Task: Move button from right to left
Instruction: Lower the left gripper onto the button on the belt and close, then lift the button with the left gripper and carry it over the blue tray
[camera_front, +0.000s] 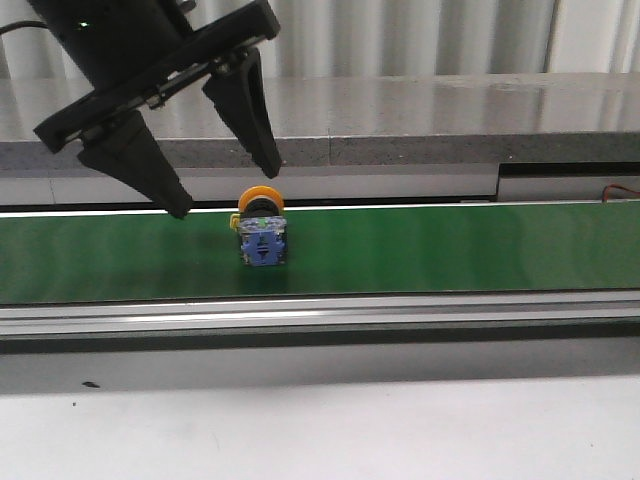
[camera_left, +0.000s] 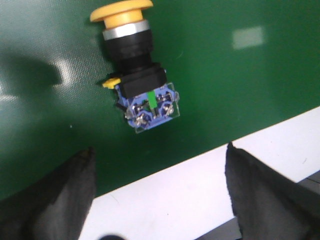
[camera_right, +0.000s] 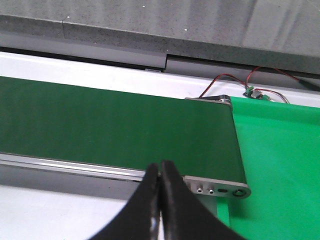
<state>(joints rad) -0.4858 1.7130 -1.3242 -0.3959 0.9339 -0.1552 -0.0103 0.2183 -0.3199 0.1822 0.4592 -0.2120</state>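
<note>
Green conveyor belt (camera_front: 450, 250) runs across the middle of the front view, and the button (camera_front: 262, 228), a small push-button part with a round yellow-orange cap and a boxy blue-grey block body, lies on it a little left of centre. Its cap points toward the far edge of the belt and its block end faces the camera. The black left gripper (camera_front: 228, 188) hangs over it from the upper left of the frame, its two fingers spread wide and holding nothing; one fingertip (camera_front: 267, 160) is just above the cap, apparently not touching, though the angle makes that hard to judge. In the left wrist view the button (camera_left: 136, 75) lies between and beyond the open fingertips (camera_left: 60, 195). The right gripper (camera_right: 160, 172) shows in its own wrist view with fingers pressed together and nothing between them, at the near edge of the belt's end (camera_right: 210, 145).
</note>
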